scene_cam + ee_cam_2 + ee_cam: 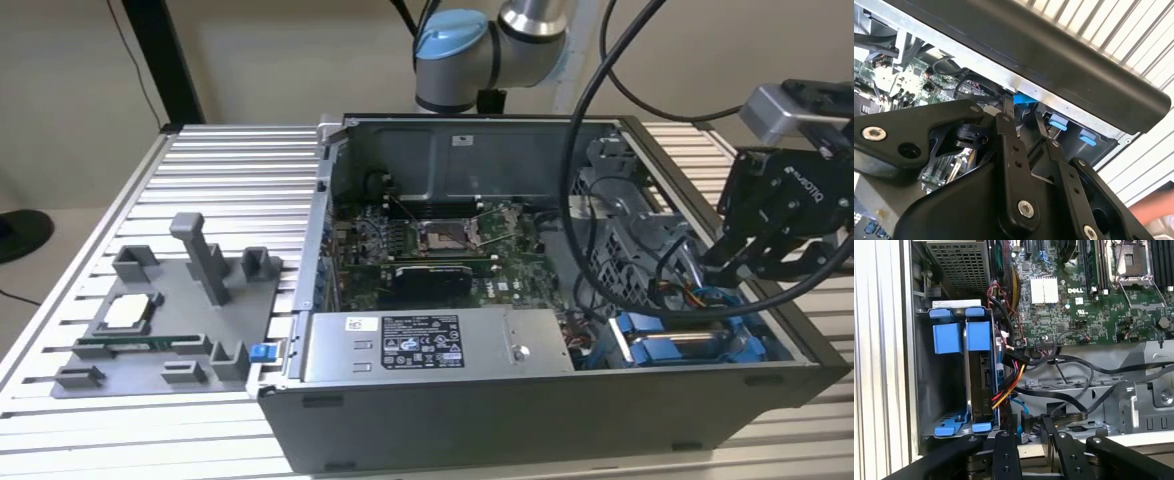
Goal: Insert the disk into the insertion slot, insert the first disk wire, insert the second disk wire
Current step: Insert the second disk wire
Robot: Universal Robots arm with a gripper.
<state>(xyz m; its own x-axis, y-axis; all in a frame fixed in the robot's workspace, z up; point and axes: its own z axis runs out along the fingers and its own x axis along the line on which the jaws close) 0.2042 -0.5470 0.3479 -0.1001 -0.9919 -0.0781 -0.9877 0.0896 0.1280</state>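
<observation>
- exterior view: an open computer case (534, 420) lies on a slatted metal table (227, 180). the arm (494, 45) reaches over it from behind.
- the gripper (741, 270) hangs over the case corner on the exterior view's right, above the insertion slot (667, 352) with its blue fittings. white lettering runs down the gripper's black body.
- the grey power-supply box (427, 345) carries a black-and-white printed label whose lines are too small to make out. a grey fixture tray (174, 320) sits on the table towards the exterior view's left.
- second wrist view: the gripper (1026, 125) points into the case under its dark side wall. blue clips (1058, 121) show just past it, and a strip of green motherboard (899, 85) shows off to one side. no writing is legible here.
- first wrist view: this one looks into the insertion slot (924, 390). the disk (979, 375) stands on edge inside it, held by its blue carrier bracket, with the white edge of its label at one end.
- an orange, yellow and black wire bundle (1004, 390) runs up against the disk's edge, and a thin blue cable (1016, 410) loops close by.
- the motherboard (1079, 305) bears a white printed logo and small white markings.
- the gripper (1029, 437) sits just beside those wires. i cannot tell how far open it is or whether it has hold of anything.
</observation>
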